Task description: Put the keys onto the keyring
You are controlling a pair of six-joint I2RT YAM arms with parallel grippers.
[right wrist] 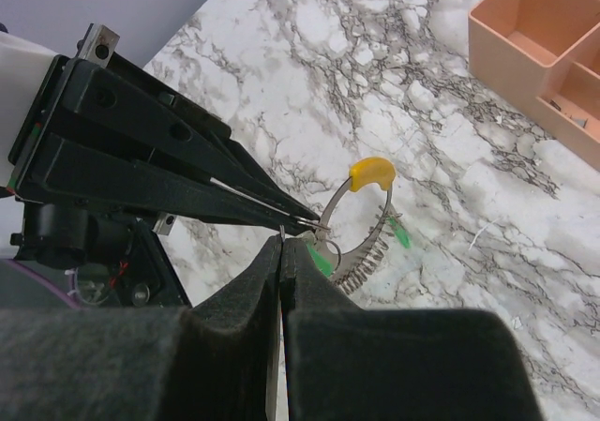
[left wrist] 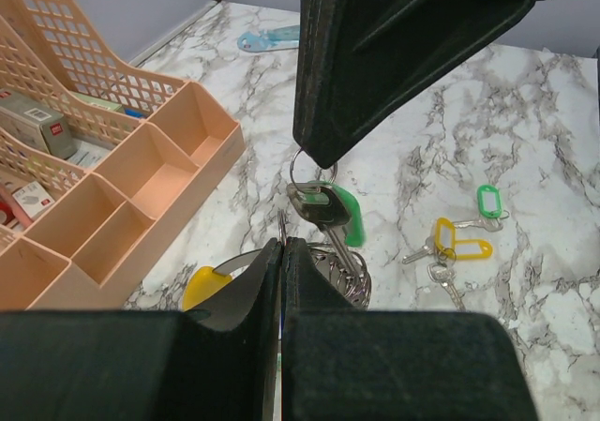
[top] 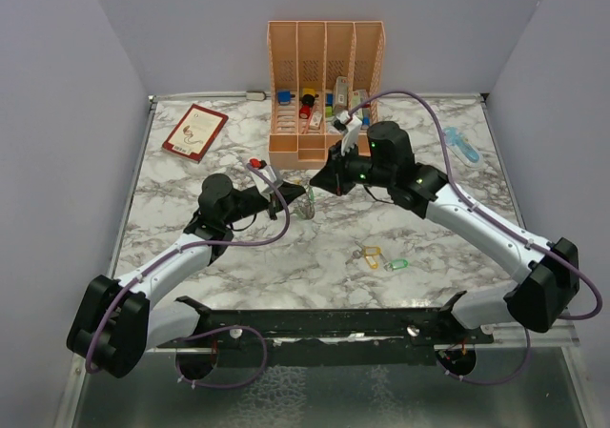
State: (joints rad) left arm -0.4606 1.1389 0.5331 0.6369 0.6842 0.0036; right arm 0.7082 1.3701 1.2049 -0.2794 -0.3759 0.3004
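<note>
The keyring (top: 307,204) is a thin silver loop with a yellow cap, carrying several small rings; it also shows in the left wrist view (left wrist: 238,258) and the right wrist view (right wrist: 334,206). My left gripper (top: 294,193) (left wrist: 282,245) is shut on the loop's wire, well above the table. My right gripper (top: 319,182) (right wrist: 284,245) faces it tip to tip, shut on the small ring of a green key (left wrist: 345,217) (right wrist: 322,259), which hangs against the loop. Loose yellow keys (top: 372,256) (left wrist: 461,243) and a green key (top: 396,264) (left wrist: 487,199) lie on the marble nearer the front.
A peach desk organizer (top: 324,75) (left wrist: 141,177) (right wrist: 544,55) with small items stands right behind the grippers. A red book (top: 194,131) lies at the back left. A light blue object (top: 460,144) (left wrist: 267,38) lies at the back right.
</note>
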